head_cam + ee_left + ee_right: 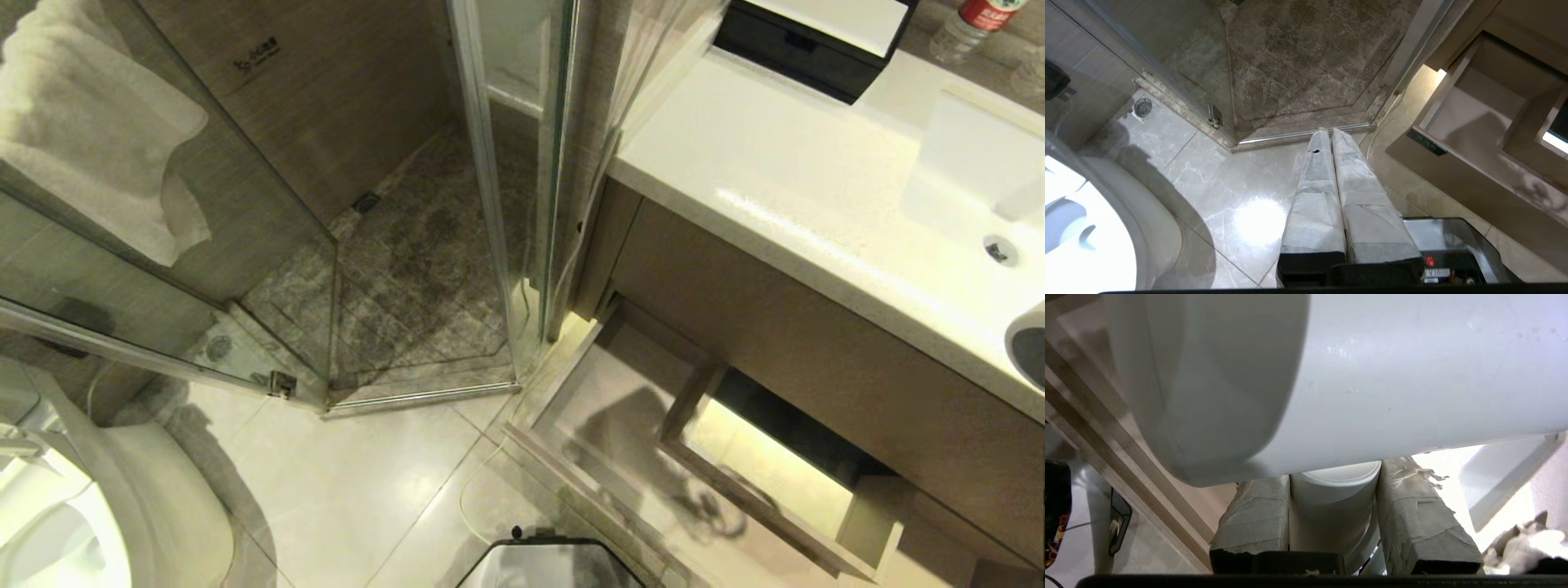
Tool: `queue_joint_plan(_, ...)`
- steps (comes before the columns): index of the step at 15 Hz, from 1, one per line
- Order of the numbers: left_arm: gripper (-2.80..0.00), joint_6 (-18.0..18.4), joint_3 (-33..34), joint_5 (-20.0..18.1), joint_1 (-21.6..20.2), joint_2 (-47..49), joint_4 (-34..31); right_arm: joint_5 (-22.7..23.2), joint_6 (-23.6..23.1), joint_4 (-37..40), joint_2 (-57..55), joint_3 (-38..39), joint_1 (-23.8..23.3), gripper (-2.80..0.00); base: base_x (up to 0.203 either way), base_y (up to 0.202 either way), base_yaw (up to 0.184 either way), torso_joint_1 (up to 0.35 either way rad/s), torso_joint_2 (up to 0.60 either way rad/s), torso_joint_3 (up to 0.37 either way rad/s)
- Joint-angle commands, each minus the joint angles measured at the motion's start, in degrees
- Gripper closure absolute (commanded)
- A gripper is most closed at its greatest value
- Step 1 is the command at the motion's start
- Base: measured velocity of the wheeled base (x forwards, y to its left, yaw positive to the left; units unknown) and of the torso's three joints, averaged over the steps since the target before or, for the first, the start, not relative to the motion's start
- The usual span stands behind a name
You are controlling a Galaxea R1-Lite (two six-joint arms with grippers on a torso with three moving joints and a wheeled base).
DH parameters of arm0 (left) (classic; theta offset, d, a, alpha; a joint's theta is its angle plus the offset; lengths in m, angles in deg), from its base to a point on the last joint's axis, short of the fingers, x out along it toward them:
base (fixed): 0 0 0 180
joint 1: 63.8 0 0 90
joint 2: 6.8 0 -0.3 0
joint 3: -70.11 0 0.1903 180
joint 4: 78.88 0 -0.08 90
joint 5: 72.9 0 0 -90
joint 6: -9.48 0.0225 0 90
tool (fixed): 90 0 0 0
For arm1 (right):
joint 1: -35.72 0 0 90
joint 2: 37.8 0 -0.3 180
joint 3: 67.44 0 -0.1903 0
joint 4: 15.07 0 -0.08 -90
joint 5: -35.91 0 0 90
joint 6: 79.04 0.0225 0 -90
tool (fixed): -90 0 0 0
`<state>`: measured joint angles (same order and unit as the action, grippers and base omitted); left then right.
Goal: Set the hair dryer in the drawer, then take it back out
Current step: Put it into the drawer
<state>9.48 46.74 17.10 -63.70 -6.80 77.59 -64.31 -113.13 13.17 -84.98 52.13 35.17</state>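
The white hair dryer (1372, 375) fills the right wrist view, its barrel lying across just beyond the fingertips. My right gripper (1335, 477) is shut on its white handle (1335, 514), with a taped finger (1257, 522) pressed on each side. A wood-grain edge (1106, 428) runs beside it. The drawer (584, 380) stands pulled open below the vanity; only a dark shadow lies on its floor in the head view, where neither gripper shows and only the hair dryer's round end does, at the right edge. My left gripper (1331, 131) hangs shut and empty over the floor tiles, left of the drawer (1457, 171).
A white countertop (767, 171) with a sink (980, 188) tops the vanity, bearing a black box with a white top (816, 37) and a bottle (976, 24). A glass shower enclosure (490, 204) stands left of the drawer, a towel (90, 122) and a toilet (98, 506) farther left.
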Motion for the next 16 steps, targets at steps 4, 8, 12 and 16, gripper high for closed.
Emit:
queue_joint_plan(4, 0.0, 0.0, 0.1, 0.0, 0.0, 0.0, 0.0, 0.0, 0.0, 3.4, 4.8, 0.4, -1.4, 0.0, 0.0, 0.0, 0.0, -0.229, -0.02, -0.252)
queue_joint_plan(8, 0.0, 0.0, 0.1, 0.0, 0.0, 0.0, 0.0, 0.3, 0.9, 5.3, 10.4, 1.0, -1.6, 0.0, 0.0, 0.0, 0.0, -0.207, -0.08, -0.281)
queue_joint_plan(12, 0.0, 0.0, 0.0, 0.0, 0.0, 0.0, 0.0, -0.1, 1.7, 7.1, 14.0, 0.7, -1.6, 0.0, 0.0, 0.0, 0.0, -0.161, -0.14, -0.309)
queue_joint_plan(16, 0.0, 0.0, 0.0, 0.0, 0.0, 0.0, 0.0, 0.0, 1.5, 7.6, 15.8, -0.1, -1.6, 0.0, 0.0, 0.0, 0.0, -0.12, -0.21, -0.336)
